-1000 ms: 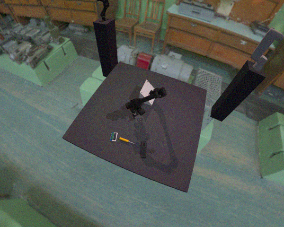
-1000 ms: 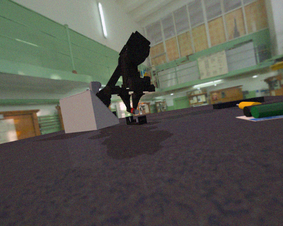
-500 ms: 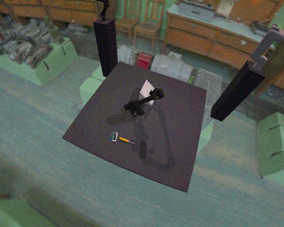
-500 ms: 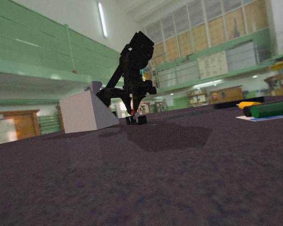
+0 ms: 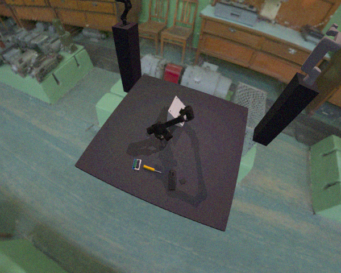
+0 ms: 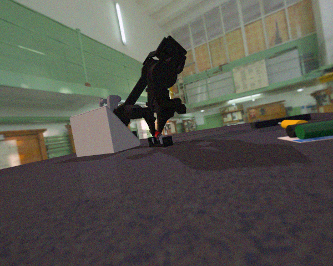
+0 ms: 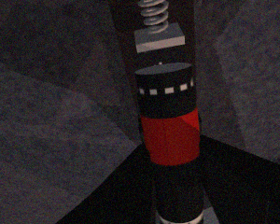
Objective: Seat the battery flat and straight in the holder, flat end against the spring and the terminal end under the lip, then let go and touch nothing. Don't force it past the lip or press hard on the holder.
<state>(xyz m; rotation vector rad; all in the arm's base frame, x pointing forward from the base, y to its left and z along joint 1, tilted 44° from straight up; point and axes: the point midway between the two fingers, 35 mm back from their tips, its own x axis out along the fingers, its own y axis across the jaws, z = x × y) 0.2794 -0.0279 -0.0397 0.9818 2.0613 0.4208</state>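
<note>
My gripper [image 5: 162, 137] [image 6: 157, 133] [image 7: 172, 149] is shut on the battery [image 6: 156, 133] [image 7: 171, 140], a black cylinder with a red band and white dashes, gripped around the band. The battery's flat grey end faces the coil spring [image 7: 154, 16] and its plate [image 7: 160, 39], with a gap between. The black holder [image 6: 167, 140] [image 7: 123, 23] is below the fingers. In the exterior view the battery is low, over or between the holder's end blocks; contact cannot be told. In the wrist view the battery and fingers hide the lip.
A white sloped block [image 5: 176, 106] [image 6: 93, 134] stands beside the arm. Farther off are a yellow screwdriver [image 5: 148, 168] [image 6: 292, 123], a card with a green cylinder [image 6: 321, 129], a long black object [image 5: 172, 180] and a small dark piece [image 5: 182, 181].
</note>
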